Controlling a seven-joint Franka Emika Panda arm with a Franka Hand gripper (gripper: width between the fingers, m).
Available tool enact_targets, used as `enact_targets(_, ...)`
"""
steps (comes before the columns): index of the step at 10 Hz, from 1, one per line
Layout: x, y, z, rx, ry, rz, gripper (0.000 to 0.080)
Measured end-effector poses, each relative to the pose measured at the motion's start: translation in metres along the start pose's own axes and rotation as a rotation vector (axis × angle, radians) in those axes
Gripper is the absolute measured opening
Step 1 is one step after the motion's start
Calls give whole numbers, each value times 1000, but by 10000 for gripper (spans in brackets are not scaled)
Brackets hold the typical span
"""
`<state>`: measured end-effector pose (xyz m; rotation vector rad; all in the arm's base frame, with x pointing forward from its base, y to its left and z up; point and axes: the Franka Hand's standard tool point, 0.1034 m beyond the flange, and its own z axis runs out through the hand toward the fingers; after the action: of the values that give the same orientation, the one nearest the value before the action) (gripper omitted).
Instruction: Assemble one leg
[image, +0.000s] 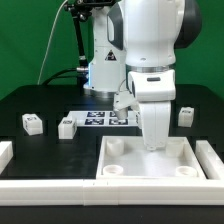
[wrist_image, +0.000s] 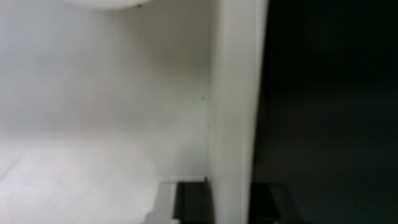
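A: How many legs stand on the tabletop (image: 60, 100)?
B: Three that I can count: a first leg (image: 32, 123), a second leg (image: 67, 126) near it, and a third leg (image: 185, 115) well apart from both.
A: Any more?
B: None that shows — the arm (image: 150, 50) hides part of the middle.
A: Arms?
B: One.
A: The big square panel (image: 150, 180)?
B: One, and one marker board (image: 100, 119). The wrist view adds nothing I can count.
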<state>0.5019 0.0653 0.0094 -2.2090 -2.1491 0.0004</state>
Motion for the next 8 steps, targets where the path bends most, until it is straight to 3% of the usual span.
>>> enact_targets(2, 0, 0, 1, 1, 0, 0, 59)
enact_targets(3, -1, 0, 1, 2, 0, 1, 281)
enact_targets(4, -1, -1, 1, 2, 0, 1, 281)
enact_targets(6, -1, -1, 1, 3, 0, 1, 608)
enact_targets(8, -1, -1, 1, 3, 0, 2, 637)
